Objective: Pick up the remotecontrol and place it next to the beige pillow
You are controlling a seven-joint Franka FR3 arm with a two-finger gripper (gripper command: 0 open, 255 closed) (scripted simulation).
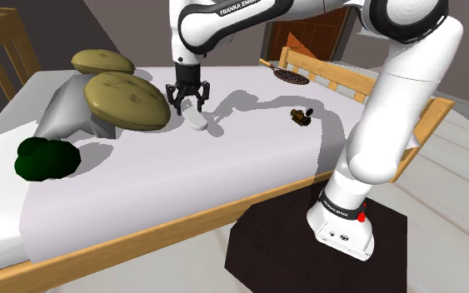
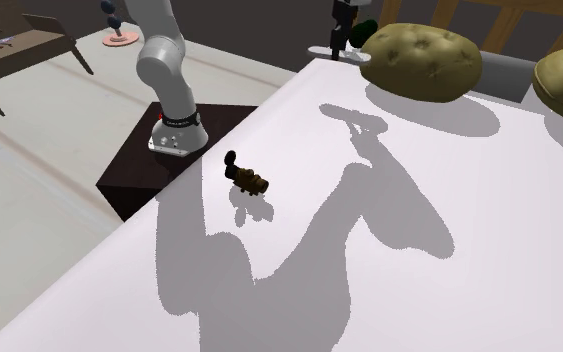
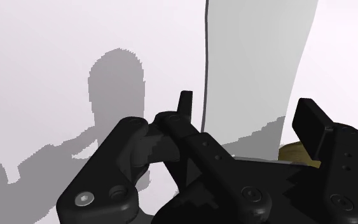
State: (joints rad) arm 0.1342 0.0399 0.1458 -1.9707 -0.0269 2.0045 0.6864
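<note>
Gripper (image 1: 189, 103), all black with two fingers, hangs tips-down from the white Franka arm (image 1: 407, 108), its jaws spread wide and clasping the remote control. Between the tips is the flat, oblong white remote control (image 1: 195, 120), held up above the white bed sheet (image 1: 182, 183). In the shoulder view the fingertips stand at one end of it, gripping it. In the wrist view the remote control runs away from the hand as a long pale slab, with one finger standing to either side of it.

Just beside the remote control, toward the shoulder view's left, sits the rounded, dimpled olive-beige pillow (image 1: 127, 100). A second pillow of the same colour (image 1: 102, 61) lies behind it, nearer the bed's far corner. A crumpled grey cushion (image 1: 66, 112) leans against the nearer pillow on its far-left side, and a dark green bushy lump (image 1: 47, 158) sits near the sheet's edge below that.

Well apart, toward the shoulder view's right, a small brown object (image 1: 300, 116) rests on the sheet. The light wooden bed frame (image 1: 141, 241) borders the mattress, and the arm's dark box stand (image 1: 282, 250) sits on the floor beside it.
</note>
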